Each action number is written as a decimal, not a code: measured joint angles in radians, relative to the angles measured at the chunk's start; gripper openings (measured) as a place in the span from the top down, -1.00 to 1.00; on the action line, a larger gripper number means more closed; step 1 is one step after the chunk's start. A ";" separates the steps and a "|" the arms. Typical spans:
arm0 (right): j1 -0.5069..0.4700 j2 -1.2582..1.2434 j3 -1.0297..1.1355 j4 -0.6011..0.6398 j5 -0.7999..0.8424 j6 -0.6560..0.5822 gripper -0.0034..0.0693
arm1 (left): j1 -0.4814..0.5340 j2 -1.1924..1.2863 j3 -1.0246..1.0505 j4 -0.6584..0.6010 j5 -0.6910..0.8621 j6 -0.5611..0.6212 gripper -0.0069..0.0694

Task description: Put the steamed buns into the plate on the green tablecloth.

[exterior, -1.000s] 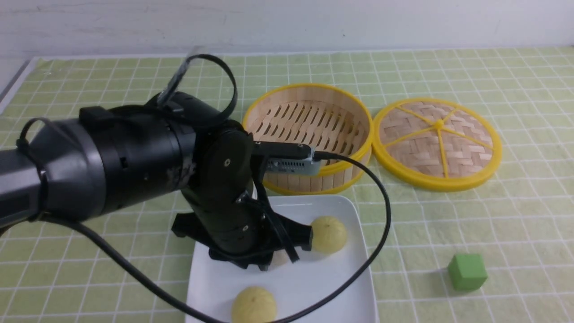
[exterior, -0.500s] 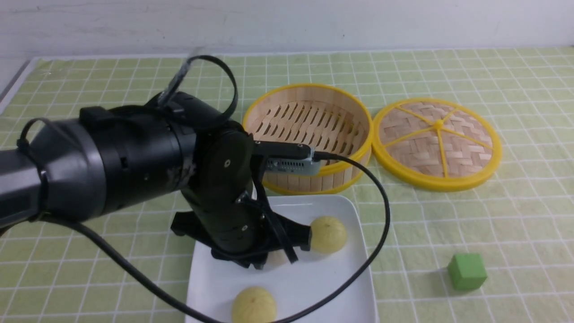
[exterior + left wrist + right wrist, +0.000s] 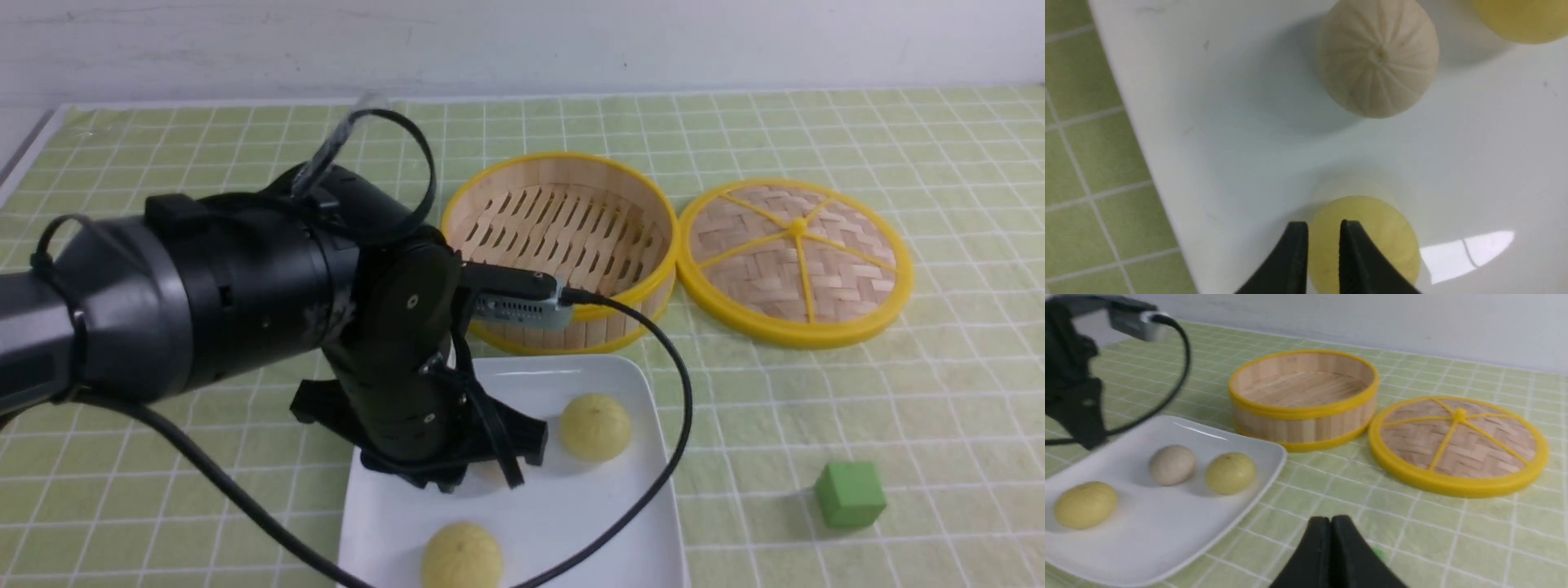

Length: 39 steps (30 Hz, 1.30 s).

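All three steamed buns lie on the white plate (image 3: 1167,531) on the green tablecloth (image 3: 816,408): a greyish one (image 3: 1172,464) between two yellow ones (image 3: 1231,473) (image 3: 1085,504). My left gripper (image 3: 1323,224) hangs over the plate (image 3: 1229,122), jaws a narrow gap apart with nothing in them; a yellow bun (image 3: 1372,245) lies below its tips and the greyish bun (image 3: 1378,57) beyond. In the front view my left arm (image 3: 392,351) hides the greyish bun; both yellow buns (image 3: 594,426) (image 3: 461,555) show. My right gripper (image 3: 1331,522) is shut and empty above the cloth.
The empty bamboo steamer (image 3: 563,245) stands just behind the plate (image 3: 571,514). Its woven lid (image 3: 796,261) lies flat to the right of it. A green cube (image 3: 849,492) sits on the cloth right of the plate. The left arm's cable (image 3: 678,425) loops over the plate's right edge.
My left gripper has drawn back leftward from the yellow bun near the plate's back right, leaving a gap beside it. The buns have stayed put.
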 joint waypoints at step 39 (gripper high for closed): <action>-0.395 0.000 0.167 -0.058 -0.017 0.000 0.84 | -0.001 -1.038 0.386 0.133 -0.345 0.006 0.81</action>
